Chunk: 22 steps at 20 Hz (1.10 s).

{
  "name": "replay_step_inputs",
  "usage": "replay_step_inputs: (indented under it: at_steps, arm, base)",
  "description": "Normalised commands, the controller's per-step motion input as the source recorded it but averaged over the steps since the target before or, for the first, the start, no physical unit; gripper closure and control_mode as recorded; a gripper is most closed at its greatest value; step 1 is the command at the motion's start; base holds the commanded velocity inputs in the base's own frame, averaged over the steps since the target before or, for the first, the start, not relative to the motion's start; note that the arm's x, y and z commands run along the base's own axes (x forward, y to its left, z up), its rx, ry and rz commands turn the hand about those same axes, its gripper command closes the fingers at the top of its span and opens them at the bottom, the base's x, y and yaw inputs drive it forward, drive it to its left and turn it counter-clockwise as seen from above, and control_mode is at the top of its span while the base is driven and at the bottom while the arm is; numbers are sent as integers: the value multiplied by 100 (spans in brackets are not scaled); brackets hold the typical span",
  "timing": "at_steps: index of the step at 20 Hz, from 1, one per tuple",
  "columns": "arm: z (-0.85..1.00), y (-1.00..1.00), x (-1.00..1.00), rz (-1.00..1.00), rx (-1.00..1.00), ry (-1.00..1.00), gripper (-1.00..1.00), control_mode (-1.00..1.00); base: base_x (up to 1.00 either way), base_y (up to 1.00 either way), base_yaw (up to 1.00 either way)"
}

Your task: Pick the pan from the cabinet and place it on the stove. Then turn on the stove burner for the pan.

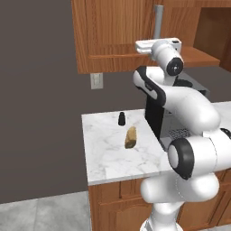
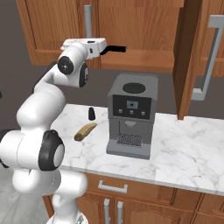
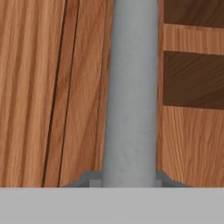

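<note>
Up high, the white arm's two-finger gripper (image 2: 89, 42) (image 1: 158, 44) is at the lower end of a long vertical grey bar handle (image 2: 88, 21) (image 1: 158, 20) (image 3: 131, 96) on the reddish-brown wooden wall cabinet (image 2: 131, 22) (image 1: 113, 31) (image 3: 35, 87). From the hand's own camera, that bar runs up the middle, very close, with panelled wood to its left and shelf edges with dark gaps to its right. The fingertips are visible at the bottom of the view, one on each side of it, but I cannot tell whether the jaws are spread or pinching the bar. The cabinet's right-hand door (image 2: 187, 57) stands swung out, nearly edge-on in the right base view, with its own grey bar handle (image 2: 209, 57). Just right of the hand, a straight black handle (image 2: 115, 49) juts out level above the cabinet's bottom shelf. It matches the round silver steel pan's handle, but the bowl itself is hidden. On the white marble counter (image 2: 183, 144) (image 1: 108, 153) below stands a boxy grey coffee machine (image 2: 130, 113) (image 1: 155, 115). Left of it are a small black shaker (image 2: 91, 113) (image 1: 122, 118) and, nearer the front edge, a tan oblong bread loaf (image 2: 85, 131) (image 1: 131, 137), the two lying apart.
</note>
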Motion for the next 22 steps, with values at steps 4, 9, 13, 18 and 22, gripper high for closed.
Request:
replay_step_inputs:
  at_steps: [4,9,13,18,22]
  arm:
    - [-14,14,-9,0,-2,5,100,-100]
    - [-3,31,-59,0,0,1,100,-100]
    - [-3,35,-87,0,0,0,100,-100]
    - [-9,48,-93,0,1,3,100,-100]
    - [-11,70,-93,0,0,6,100,-100]
  base:
    - [0,0,0]
    - [0,0,0]
    - [0,0,0]
    - [0,0,0]
    - [0,0,0]
